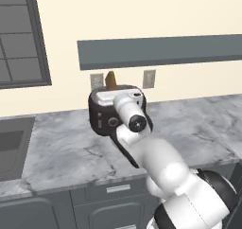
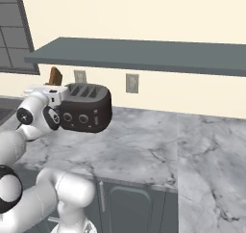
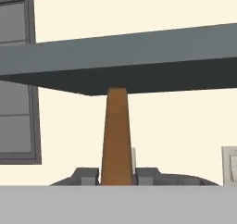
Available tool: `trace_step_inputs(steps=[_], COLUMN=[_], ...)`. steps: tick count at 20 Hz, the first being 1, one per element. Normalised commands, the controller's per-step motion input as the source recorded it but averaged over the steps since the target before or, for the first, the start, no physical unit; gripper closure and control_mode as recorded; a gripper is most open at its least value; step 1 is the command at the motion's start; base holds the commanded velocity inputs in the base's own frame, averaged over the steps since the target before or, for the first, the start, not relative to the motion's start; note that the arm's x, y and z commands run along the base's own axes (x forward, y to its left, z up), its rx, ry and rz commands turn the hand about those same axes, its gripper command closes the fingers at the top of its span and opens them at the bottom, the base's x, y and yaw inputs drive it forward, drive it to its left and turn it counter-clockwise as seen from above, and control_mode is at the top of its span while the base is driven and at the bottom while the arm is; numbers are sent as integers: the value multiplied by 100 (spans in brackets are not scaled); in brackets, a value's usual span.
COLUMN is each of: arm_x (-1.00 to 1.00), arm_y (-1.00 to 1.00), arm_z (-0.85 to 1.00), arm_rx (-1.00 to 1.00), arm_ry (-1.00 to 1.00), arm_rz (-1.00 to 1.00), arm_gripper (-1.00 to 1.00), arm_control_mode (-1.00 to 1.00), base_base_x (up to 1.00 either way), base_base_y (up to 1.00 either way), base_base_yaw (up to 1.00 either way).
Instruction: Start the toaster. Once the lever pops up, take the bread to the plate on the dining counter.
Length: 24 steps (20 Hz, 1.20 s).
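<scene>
The gripper (image 3: 116, 176) is clenched on the bread (image 3: 115, 140), the slice standing upright between its fingers. In the base views, the bread (image 1: 111, 80) pokes up above the toaster (image 2: 86, 107), which sits near the worktop's (image 2: 144, 150) back edge. No lettering is readable.

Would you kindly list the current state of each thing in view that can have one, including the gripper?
gripper: shut on the bread, pinching its lower end.
bread: held upright, lifted clear above the toaster.
toaster: standing upright on the marble worktop, visible slots empty; lever position cannot be told.
marble worktop: bare around the toaster.
cabinet doors: closed.
</scene>
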Motion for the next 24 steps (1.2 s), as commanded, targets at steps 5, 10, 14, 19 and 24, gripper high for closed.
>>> trace_step_inputs(steps=[5,10,14,19,24], arm_x=[-75,-75,-78,-81,-70], arm_y=[-14,-23,-32,-36,-50], arm_z=[75,56,45,23,2], arm_rx=[0,0,0,0,0], arm_ry=[22,32,33,25,11], arm_rz=[-7,-6,-6,-5,-2], arm_gripper=[100,100,100,100,100], arm_control_mode=[-100,-100,-100,-100,-100], base_base_x=[0,0,0,0,0], base_base_y=[0,0,0,0,0], base_base_yaw=[0,0,0,0,0])
